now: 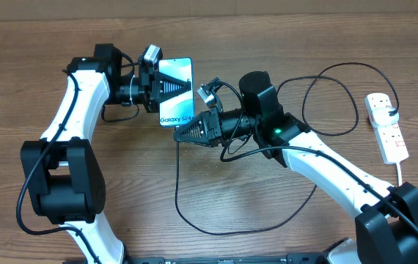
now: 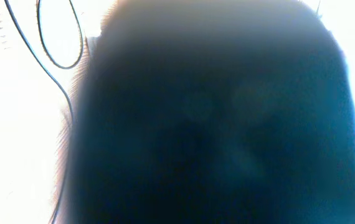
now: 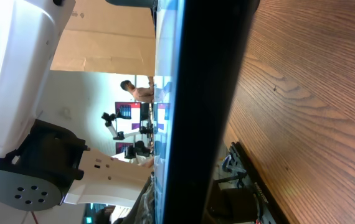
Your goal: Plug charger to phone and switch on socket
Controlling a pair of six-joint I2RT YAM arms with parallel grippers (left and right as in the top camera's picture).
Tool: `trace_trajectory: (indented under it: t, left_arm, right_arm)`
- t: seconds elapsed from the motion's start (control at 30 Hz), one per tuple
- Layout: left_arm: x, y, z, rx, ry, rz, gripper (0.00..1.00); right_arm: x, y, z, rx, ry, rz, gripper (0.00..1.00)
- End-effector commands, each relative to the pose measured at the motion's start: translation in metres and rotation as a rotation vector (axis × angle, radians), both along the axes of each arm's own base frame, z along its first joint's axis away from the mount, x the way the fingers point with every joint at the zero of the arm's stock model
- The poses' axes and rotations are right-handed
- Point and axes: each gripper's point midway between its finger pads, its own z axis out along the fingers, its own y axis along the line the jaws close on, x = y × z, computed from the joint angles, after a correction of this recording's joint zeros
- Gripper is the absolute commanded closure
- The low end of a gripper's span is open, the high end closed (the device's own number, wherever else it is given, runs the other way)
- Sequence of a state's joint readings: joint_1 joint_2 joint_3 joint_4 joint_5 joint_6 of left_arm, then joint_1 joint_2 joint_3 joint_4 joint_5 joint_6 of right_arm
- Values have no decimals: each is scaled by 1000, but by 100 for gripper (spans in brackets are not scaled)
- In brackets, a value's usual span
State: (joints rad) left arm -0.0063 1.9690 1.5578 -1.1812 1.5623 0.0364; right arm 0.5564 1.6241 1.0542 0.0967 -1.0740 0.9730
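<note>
Phone (image 1: pixel 183 70) clamped in closed left tool (image 1: pixel 169 88).
Right tool (image 1: pixel 182 134) was pinched shut on charger (image 1: pixel 177 192) at phone's lettered end.

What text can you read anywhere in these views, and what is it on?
"Galaxy S24": dark lettering on the phone screen, overhead view.
On the socket, any markings are too small to read.
Wrist views: nothing legible.

Phone (image 1: pixel 183 73) screen glows light blue, dark lettering; charger cable (image 1: pixel 177 192) black; socket (image 1: pixel 386 126) at three o'clock white, red switches; table (image 1: pixel 268 37) brown woodgrain.
</note>
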Motion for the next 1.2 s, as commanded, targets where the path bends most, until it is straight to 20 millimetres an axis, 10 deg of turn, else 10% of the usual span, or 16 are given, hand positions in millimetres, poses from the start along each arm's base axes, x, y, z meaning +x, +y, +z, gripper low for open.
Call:
trace_trajectory:
  t: [0.0, 0.07, 0.17, 0.2, 0.53, 0.93, 1.17]
  left_arm:
    - [-18, -20, 14, 0, -45, -56, 96]
    - [-18, -20, 14, 0, -45, -56, 96]
    - [-18, -20, 13, 2, -46, -56, 96]
    - [-18, -20, 13, 5, -45, -56, 96]
    - [-21, -25, 3, 60, -46, -73, 96]
    - [-21, -26, 4, 59, -45, -76, 95]
    - [-21, -26, 3, 60, -45, -76, 96]
  right_arm:
    - [59, -20, 8, -34, -104, -258, 96]
    - [61, -20, 8, -36, -108, -267, 88]
    - [56, -19, 9, -28, -119, -240, 4]
    - [54, -18, 10, -23, -134, -220, 0]
    - [42, -17, 10, -7, -130, -154, 4]
    - [40, -21, 12, 7, -149, -127, 69]
    - [45, -26, 13, 7, -151, -141, 73]
